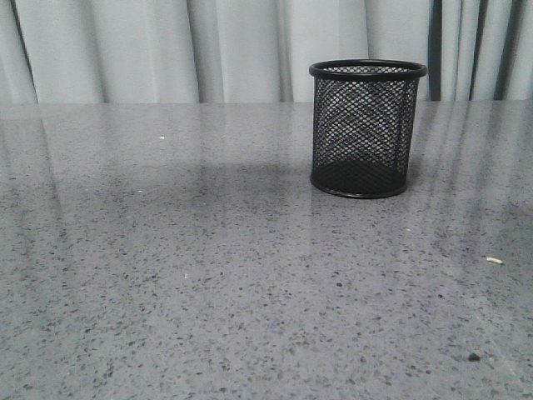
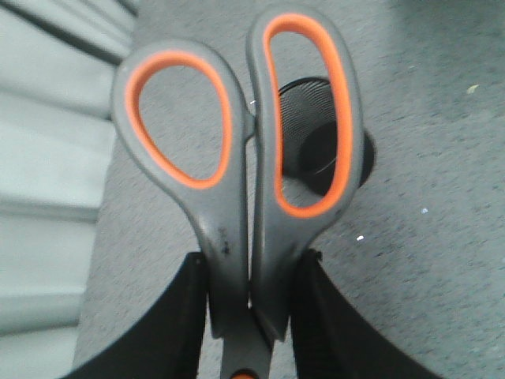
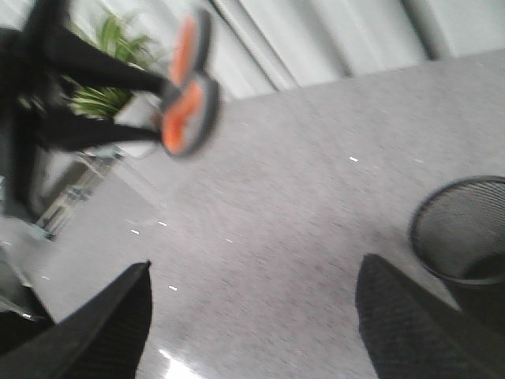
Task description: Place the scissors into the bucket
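Observation:
The scissors (image 2: 225, 229), with dark grey handles lined orange, are clamped near the pivot between the black fingers of my left gripper (image 2: 254, 257); the finger loops point away from the wrist and the blades are hidden. The black mesh bucket (image 1: 366, 129) stands upright on the grey table, right of centre and towards the back. In the left wrist view the bucket (image 2: 304, 134) shows below, through one finger loop. My right gripper (image 3: 256, 264) is open and empty above the table, with the bucket (image 3: 465, 229) beside one finger. The held scissors (image 3: 189, 103) show blurred, high above the table.
The speckled grey table (image 1: 208, 275) ends at a pale curtain (image 1: 166, 50). Small crumbs (image 1: 495, 261) lie at the front right. The left arm (image 3: 47, 79) and a potted plant (image 3: 102, 99) show in the right wrist view. Neither arm shows in the front view.

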Controlling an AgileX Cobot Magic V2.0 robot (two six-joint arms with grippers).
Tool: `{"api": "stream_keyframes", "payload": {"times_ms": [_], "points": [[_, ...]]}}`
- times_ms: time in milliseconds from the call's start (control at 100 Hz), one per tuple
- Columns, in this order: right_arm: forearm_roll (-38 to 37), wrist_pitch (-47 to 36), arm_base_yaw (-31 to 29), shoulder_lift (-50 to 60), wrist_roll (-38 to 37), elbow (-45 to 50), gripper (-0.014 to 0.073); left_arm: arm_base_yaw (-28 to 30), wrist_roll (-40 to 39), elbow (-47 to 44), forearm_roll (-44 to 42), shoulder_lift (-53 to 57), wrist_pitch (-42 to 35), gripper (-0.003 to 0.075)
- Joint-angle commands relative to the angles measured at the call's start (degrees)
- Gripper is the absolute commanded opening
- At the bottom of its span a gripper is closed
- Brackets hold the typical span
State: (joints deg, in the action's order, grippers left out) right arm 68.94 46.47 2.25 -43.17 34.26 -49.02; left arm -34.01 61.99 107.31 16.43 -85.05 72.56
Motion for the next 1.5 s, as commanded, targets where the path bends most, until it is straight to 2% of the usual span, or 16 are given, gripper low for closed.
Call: {"api": "stream_keyframes", "payload": {"times_ms": [0,310,510,730,780,850,940,1010,1080,1210,1260,1340,1420,1490], "points": [[5.4,-2.2,-0.1,-0.1,1.8,-1.9,0.0487,-3.9,-3.1,1.9,0.2,2.1,-0.6,-0.0020],[7.8,-0.9,-0.1,-0.1,1.8,-1.9,0.0487,-15.4,-8.4,1.9,-5.1,2.0,-4.3,-0.0020],[7.8,-0.5,-0.1,-0.1,1.8,-1.9,0.0487,-19.7,-10.1,1.9,-5.8,1.5,-5.6,-0.0020],[7.8,-0.5,-0.1,-0.1,1.9,-1.9,0.0482,-22.5,-10.6,1.9,-5.8,1.5,-10.2,-0.0019],[7.8,-0.4,-0.1,-0.1,2.2,-1.9,0.0452,-22.8,-10.6,1.9,-5.8,1.5,-10.7,-0.0019],[7.8,-0.4,-0.1,-0.1,2.2,-1.9,0.0367,-22.8,-10.6,1.9,-5.2,1.5,-10.9,-0.0019],[7.8,-0.4,-0.1,-0.1,2.2,-1.9,0.0202,-22.8,-10.6,1.9,-4.6,1.5,-10.8,-0.0010],[7.8,-0.4,-0.1,-0.1,2.3,-1.9,0.0059,-22.8,-10.6,1.9,-4.5,1.5,-10.1,0.0048],[7.8,-0.3,-0.1,-0.1,3.2,-1.9,-0.0074,-22.8,-10.6,1.9,-4.3,1.5,-9.9,0.0162],[7.8,0.0,-0.1,-0.1,3.8,-1.9,-0.0070,-22.8,-10.7,1.9,-4.3,1.5,-10.5,0.0487],[7.8,0.0,-0.1,-0.1,3.8,-1.9,-0.0070,-22.7,-10.8,1.9,-4.3,1.5,-10.6,0.0556],[7.0,-1.2,-0.1,-0.1,3.8,-1.9,-0.0064,-21.7,-11.8,1.9,-5.1,1.8,-10.6,0.0564],[5.3,-3.3,-0.1,-0.1,3.8,-2.1,-0.0064,-19.8,-13.6,1.9,-7.5,2.3,-10.5,0.0524],[0.9,-4.6,-0.1,-0.1,3.8,-2.8,-0.0058,-17.0,-15.3,1.9,-8.9,3.1,-10.2,0.0479]]}}
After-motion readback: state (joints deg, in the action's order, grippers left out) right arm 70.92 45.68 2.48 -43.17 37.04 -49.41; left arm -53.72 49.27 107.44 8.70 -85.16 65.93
